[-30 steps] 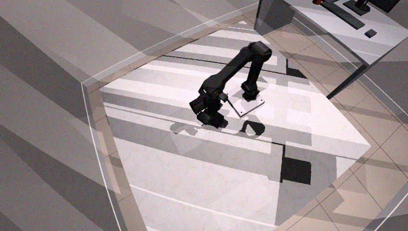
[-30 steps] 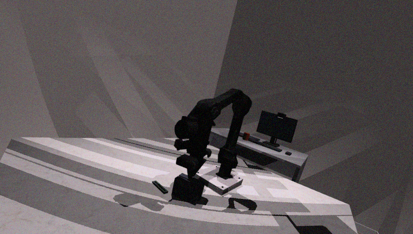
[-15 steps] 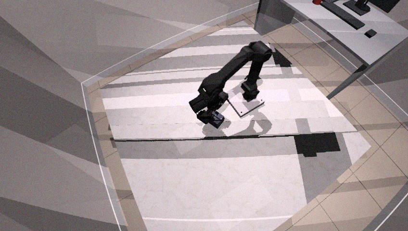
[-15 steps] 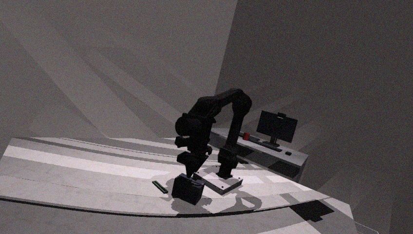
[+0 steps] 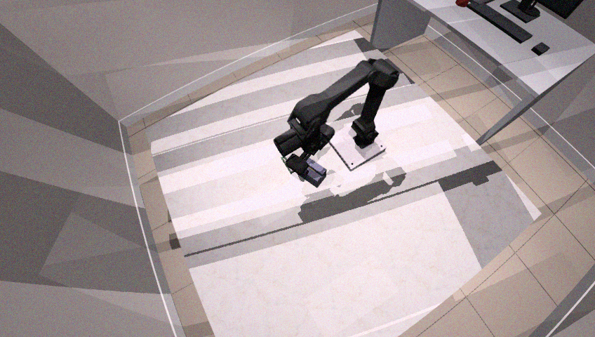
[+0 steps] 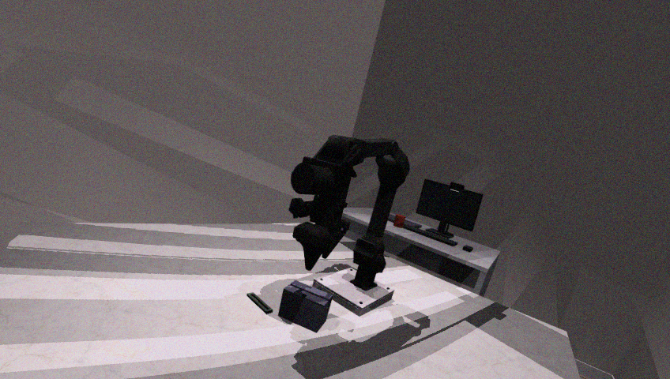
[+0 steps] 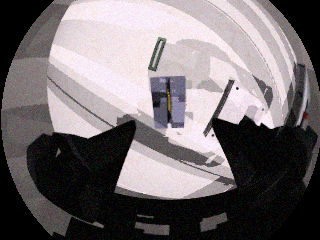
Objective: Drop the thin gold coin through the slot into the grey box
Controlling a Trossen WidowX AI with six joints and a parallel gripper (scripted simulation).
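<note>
Hovering above grey box (image 5: 316, 177) (image 6: 304, 307) (image 7: 177, 102), pincer (image 5: 311, 157) (image 6: 315, 264) (image 7: 174, 123) spread wide, pinching nothing; gold coin (image 7: 169, 101) edge-on in slot.

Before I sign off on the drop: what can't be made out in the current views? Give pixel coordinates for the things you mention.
- Coin (image 7: 169, 101): the wrist view shows only a thin gold line in the slot; how deep it sits is hidden by the lid.
- Box (image 6: 304, 307) (image 7: 177, 107) interior: closed in by walls and lid in every view.
- Holder (image 6: 258, 303) (image 7: 152, 62): top view, mostly covered by the arm.
- Gripper (image 5: 311, 168) (image 6: 315, 264) (image 7: 174, 123) fingertips: top view, too dark to separate.
</note>
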